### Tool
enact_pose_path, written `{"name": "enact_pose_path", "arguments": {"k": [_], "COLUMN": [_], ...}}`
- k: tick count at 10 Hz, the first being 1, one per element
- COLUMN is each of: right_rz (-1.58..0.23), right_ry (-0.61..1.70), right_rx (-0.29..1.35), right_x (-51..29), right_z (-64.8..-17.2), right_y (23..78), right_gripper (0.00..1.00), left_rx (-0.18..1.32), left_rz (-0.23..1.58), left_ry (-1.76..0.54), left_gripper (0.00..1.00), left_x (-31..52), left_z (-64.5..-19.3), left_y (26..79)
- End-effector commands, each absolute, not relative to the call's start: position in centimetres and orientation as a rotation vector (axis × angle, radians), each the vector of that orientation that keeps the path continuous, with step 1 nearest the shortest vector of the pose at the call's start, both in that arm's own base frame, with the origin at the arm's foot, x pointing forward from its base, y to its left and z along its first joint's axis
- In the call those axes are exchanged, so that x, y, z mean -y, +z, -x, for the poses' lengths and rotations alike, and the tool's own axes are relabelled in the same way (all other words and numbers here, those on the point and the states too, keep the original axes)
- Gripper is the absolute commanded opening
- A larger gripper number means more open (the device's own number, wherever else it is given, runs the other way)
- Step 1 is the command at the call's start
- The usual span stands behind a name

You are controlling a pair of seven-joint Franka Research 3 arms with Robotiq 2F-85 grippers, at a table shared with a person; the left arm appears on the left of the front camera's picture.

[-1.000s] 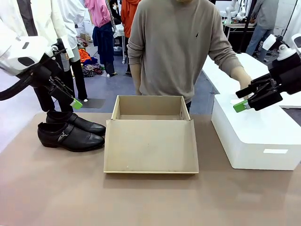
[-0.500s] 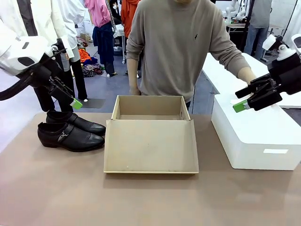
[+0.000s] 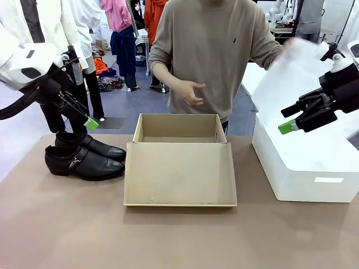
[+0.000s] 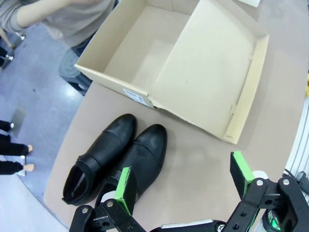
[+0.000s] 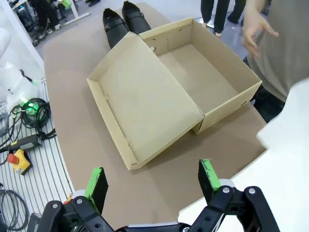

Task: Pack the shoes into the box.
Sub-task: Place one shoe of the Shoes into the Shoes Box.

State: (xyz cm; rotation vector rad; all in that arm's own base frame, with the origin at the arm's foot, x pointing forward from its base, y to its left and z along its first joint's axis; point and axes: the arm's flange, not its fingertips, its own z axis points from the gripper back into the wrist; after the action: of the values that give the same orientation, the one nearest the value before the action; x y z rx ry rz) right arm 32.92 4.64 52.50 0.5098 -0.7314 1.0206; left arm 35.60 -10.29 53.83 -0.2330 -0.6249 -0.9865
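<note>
The pair of glossy black leather dress shoes with side straps (image 3: pixel 84 157) stands on the brown counter (image 3: pixel 179 241) just to the left of the tan cardboard shoebox (image 3: pixel 179 174), toes towards it. The box is open, its tray empty on the far side and its hinged lid lying flat on the near side. The left gripper (image 4: pixel 182 178) hangs above the shoes with its jaws spread wide and nothing between them. The right gripper (image 5: pixel 152 181) is likewise wide open and empty, hovering over the large white rectangular box (image 3: pixel 303 168) on the right.

The shoes lie pressed side by side, so a finger pushed between them will probably shove the neighbour aside or tip it. The polished leather gives the green pads little purchase; a pinch on the rounded toe may slip, whereas the collar or heel looks safer. The shoebox is light and empty, and a shoe carried low could catch the tray wall or the lid's raised lip and push the whole box across the counter.

The person's hand (image 3: pixel 190 92) is held beyond the far edge of the tray, not where a shoe would come down. A blurred white sheet or lid (image 3: pixel 291 67), which I cannot identify, is raised close to the right gripper and could brush it.
</note>
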Motion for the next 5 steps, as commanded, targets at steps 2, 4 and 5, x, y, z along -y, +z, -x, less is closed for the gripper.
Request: {"name": "enact_pose_path", "arguments": {"k": [2,4,5], "right_rz": [-0.526,-0.526,-0.526], "right_ry": [1.048,1.048,1.048], "right_rx": [0.757,0.757,0.757], "right_x": [-4.53,-4.53,-4.53], "right_z": [-33.42,-33.42,-33.42], "right_y": [52.54,52.54,52.54], "right_gripper": [1.00,1.00,1.00], "left_rx": [0.629,0.629,0.629], "left_rz": [0.246,0.246,0.246], "left_ry": [-1.003,-1.003,-1.003], "left_gripper": [1.00,1.00,1.00], "left_x": [10.06,10.06,10.06], "left_z": [-35.67,-35.67,-35.67], "left_y": [53.74,53.74,53.74]}}
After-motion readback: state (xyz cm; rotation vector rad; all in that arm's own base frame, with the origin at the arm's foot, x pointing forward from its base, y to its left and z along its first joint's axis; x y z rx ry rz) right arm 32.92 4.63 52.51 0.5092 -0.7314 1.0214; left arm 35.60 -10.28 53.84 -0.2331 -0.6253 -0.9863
